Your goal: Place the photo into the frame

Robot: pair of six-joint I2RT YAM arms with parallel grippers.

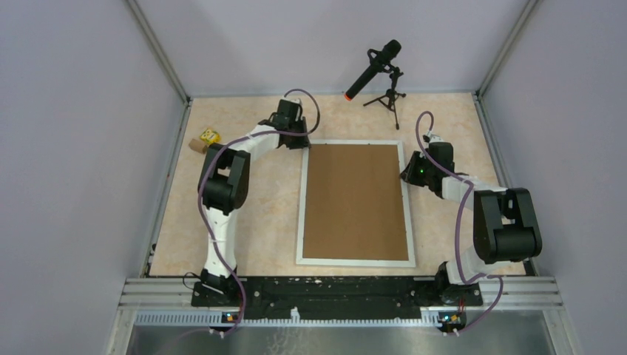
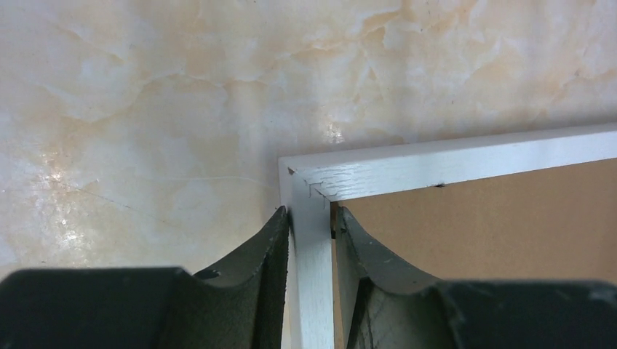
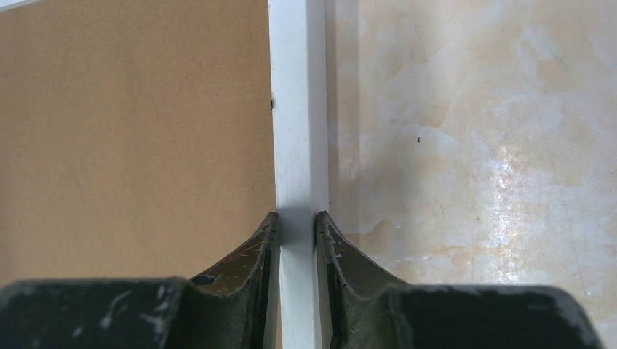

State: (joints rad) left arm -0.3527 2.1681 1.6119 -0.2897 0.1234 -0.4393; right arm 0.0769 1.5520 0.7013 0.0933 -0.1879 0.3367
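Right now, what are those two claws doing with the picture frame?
Left gripper shut on frame far-left corner. Right gripper shut on its right rail. Brown backing board faces up inside; photo unseen. Nothing blocking.

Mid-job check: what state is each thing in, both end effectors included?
frame: lying back up on the table, gripped on both long sides.
backing board: inside the frame, brown face up.
left end effector: shut on the frame's moulding beside a far corner.
right end effector: shut on the opposite moulding.
photo: not in view.
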